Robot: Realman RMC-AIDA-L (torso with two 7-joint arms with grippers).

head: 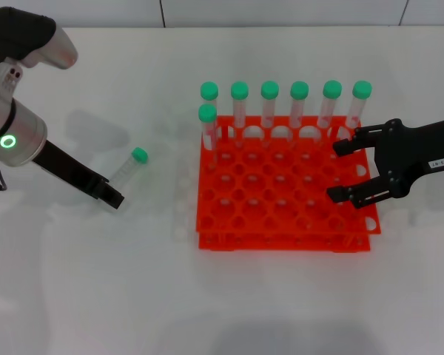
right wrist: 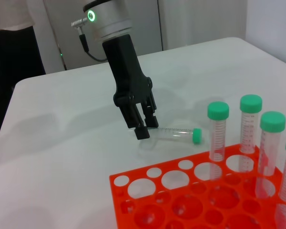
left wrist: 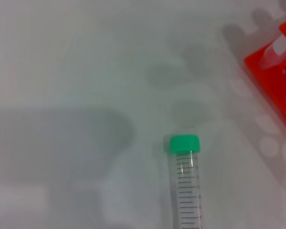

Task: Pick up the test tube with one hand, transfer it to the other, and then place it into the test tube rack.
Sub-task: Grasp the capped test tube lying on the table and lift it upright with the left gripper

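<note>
The test tube [head: 127, 167] lies flat on the white table [head: 96, 296], between the table's left edge and the test tube rack [head: 281, 214], its green cap pointing toward the far edge and slightly toward the rack. My left gripper [head: 109, 194] is down at the tube's bottom end. From my head I only see dark fingers reaching to that end; the right wrist view shows more: the jaws stand close together with their tips right at the clear end of the tube [right wrist: 176, 134], though I cannot tell whether they are touching it or already pinching it. My left wrist view shows none of my own fingers, only the tube [left wrist: 186, 186] with its cap and printed scale marks, and a corner of the orange rack [left wrist: 271, 76] beyond it.

The rack sits around the middle of the table. Seven other green-capped tubes [head: 299, 103] stand upright in it: six along its far row and one just in front of that row at the left corner.

My right gripper [head: 339, 171] hovers over the rack's right edge, its jaws spread wide and gripping nothing, a white label [head: 442, 160] on its body.
</note>
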